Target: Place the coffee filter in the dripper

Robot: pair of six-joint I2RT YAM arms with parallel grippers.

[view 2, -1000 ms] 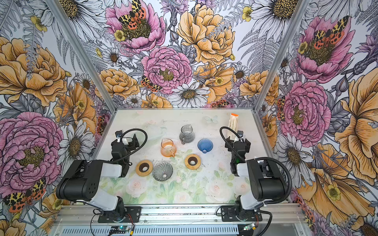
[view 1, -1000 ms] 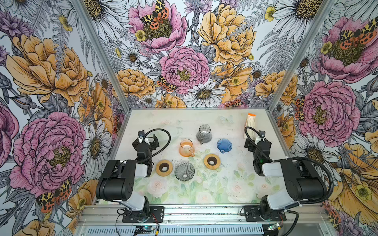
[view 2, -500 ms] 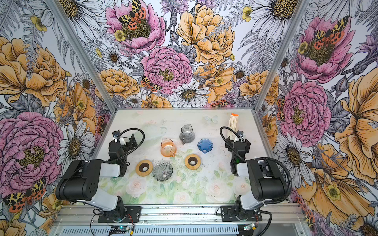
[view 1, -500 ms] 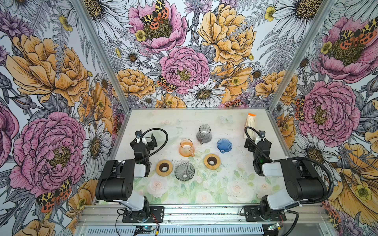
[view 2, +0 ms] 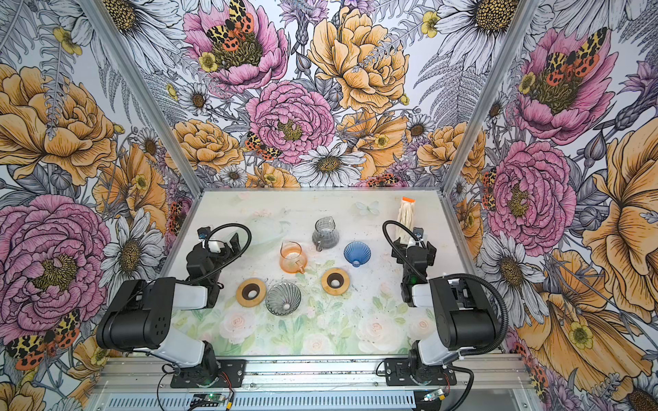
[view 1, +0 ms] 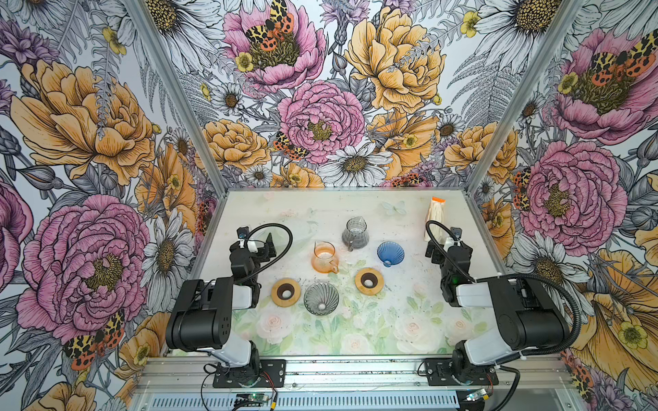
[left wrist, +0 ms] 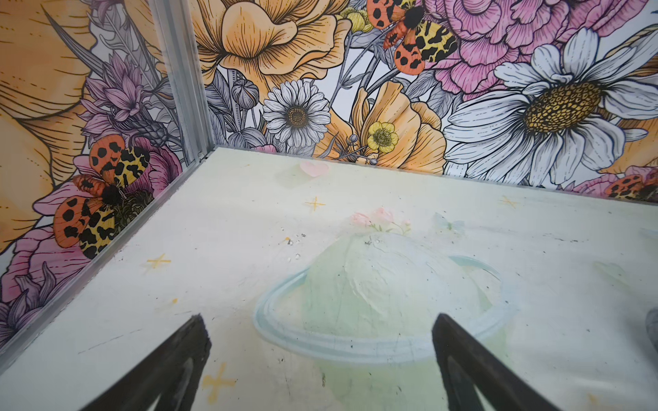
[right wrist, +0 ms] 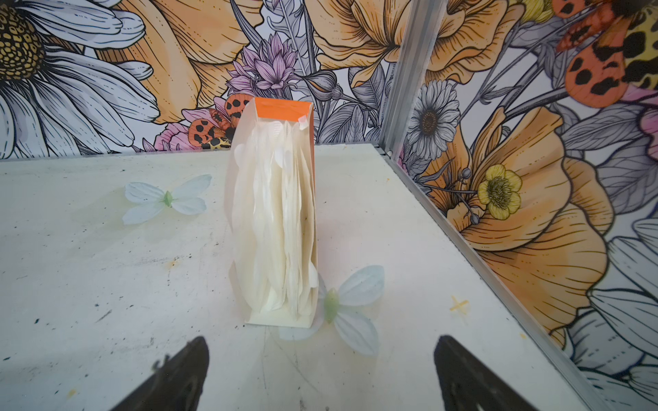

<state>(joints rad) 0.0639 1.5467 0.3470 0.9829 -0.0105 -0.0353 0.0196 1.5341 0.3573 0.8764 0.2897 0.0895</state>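
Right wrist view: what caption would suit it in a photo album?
Open right gripper faces an upright pack of paper coffee filters standing near the back corner of the table, nothing picked up yet.

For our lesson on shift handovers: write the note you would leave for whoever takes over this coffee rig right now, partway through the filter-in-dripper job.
Left gripper: open, empty, over bare table near its far left corner.
Right gripper: open, empty, facing the filter pack, not touching it.
Filter pack: upright at the far right of the table, filters inside.
Blue dripper and grey dripper: mid-table, no filter in either.
Done: nothing yet.
Left: draw one filter from the pack and seat it in a dripper.
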